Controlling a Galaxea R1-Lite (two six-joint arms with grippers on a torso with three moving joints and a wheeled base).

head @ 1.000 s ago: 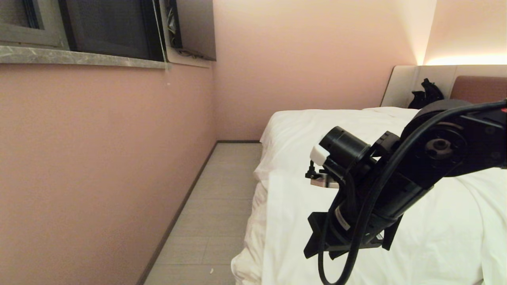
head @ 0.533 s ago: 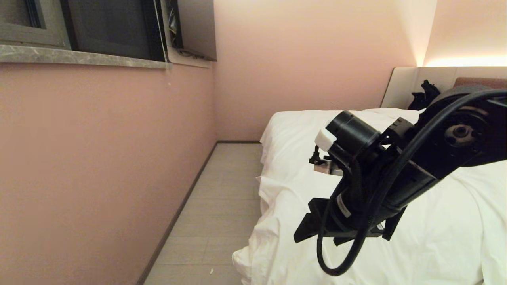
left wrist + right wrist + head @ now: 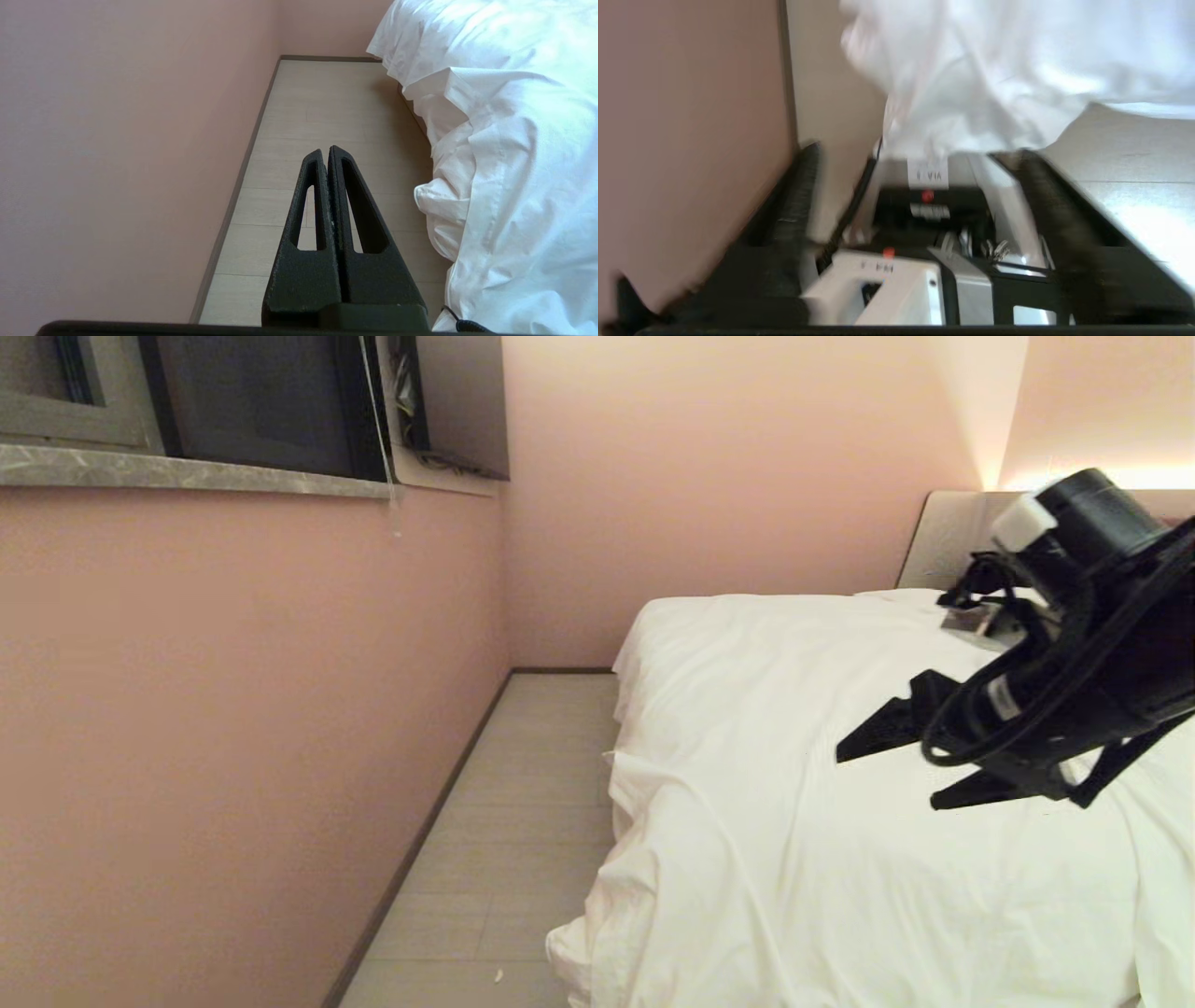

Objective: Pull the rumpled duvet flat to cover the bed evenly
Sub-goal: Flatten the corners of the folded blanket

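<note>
White puffy duvet (image 3: 840, 859) fills lower right, draped over bed (image 3: 952, 537) edge | right gripper (image 3: 910, 765) at right, jaws wide, empty | left gripper (image 3: 325, 151) pressed closed, parked | watch: loose rumpled corner may slide floorward unless you regrip.

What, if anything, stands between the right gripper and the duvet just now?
Nothing visible does: the right gripper hangs open over the duvet, with only air between its fingers and the white fabric.
</note>
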